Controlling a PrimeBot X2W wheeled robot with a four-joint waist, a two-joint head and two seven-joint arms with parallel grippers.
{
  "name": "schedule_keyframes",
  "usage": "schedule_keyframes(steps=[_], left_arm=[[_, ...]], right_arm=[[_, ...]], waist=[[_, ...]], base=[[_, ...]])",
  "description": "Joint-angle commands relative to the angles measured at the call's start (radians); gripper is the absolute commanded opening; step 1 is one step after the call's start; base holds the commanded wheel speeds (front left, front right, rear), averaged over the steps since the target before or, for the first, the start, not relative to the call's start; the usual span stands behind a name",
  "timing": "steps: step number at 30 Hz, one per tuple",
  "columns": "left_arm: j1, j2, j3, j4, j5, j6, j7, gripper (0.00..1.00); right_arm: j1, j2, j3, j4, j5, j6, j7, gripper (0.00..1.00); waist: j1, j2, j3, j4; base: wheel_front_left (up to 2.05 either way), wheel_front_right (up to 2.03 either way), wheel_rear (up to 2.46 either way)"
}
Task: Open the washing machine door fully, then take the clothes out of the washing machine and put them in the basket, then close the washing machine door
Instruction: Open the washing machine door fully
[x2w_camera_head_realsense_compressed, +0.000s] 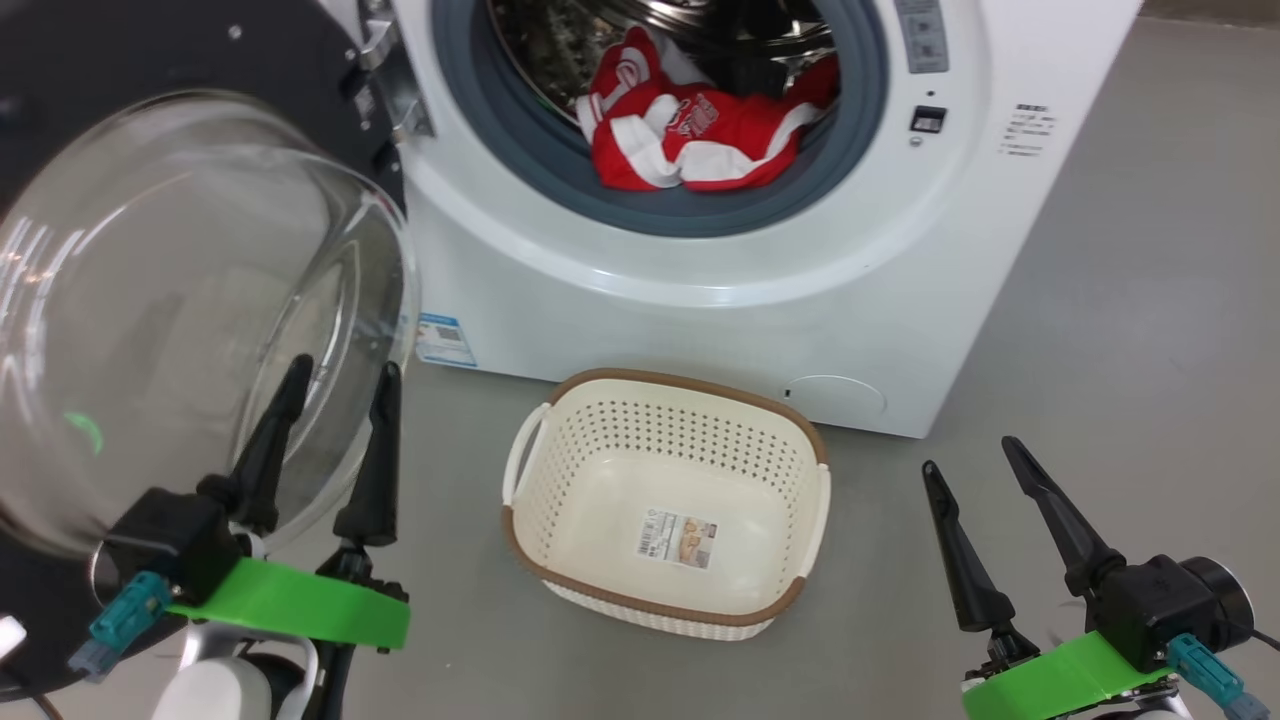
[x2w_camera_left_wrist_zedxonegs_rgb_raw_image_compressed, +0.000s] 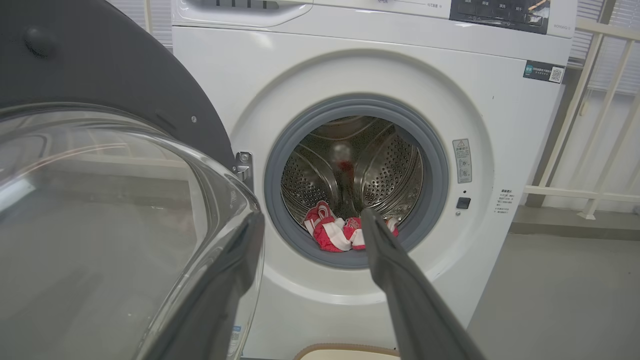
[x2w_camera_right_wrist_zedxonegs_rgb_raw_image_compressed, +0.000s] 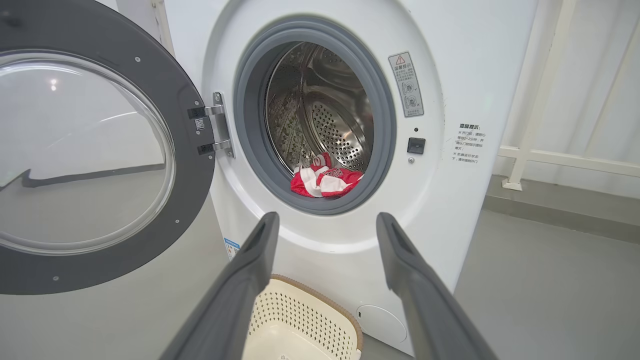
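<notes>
The white washing machine stands ahead with its door swung wide open to the left, glass bowl bulging toward me. Red and white clothes lie at the front of the steel drum, also seen as the clothes and the clothes. The cream basket sits empty on the floor in front of the machine. My left gripper is open, its fingers right beside the door's glass bowl. My right gripper is open over bare floor to the right of the basket.
Grey floor stretches right of the machine. A pale railing runs along the wall at the right. The basket's rim shows between my right fingers. A blue label sticker marks the machine's lower left corner.
</notes>
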Motion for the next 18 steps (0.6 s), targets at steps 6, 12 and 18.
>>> schedule_keyframes(steps=[6,12,18], left_arm=[[0.017,0.029,0.007,-0.013,-0.006,-0.013,0.007,1.00],[0.060,0.038,-0.012,-0.013,0.012,-0.008,0.000,1.00],[0.109,0.029,-0.015,-0.019,-0.009,-0.008,-0.019,1.00]], right_arm=[[-0.024,0.001,0.001,-0.018,0.009,0.006,-0.031,1.00],[-0.009,0.001,-0.011,-0.014,0.018,0.006,-0.043,1.00],[0.008,0.001,-0.027,-0.017,0.021,0.006,-0.051,1.00]], waist=[[0.0000,0.0000,-0.026,-0.101],[0.0000,0.0000,-0.046,-0.182],[0.0000,0.0000,-0.068,-0.256]], base=[[0.00,0.00,0.00],[0.00,0.00,0.00],[0.00,0.00,0.00]])
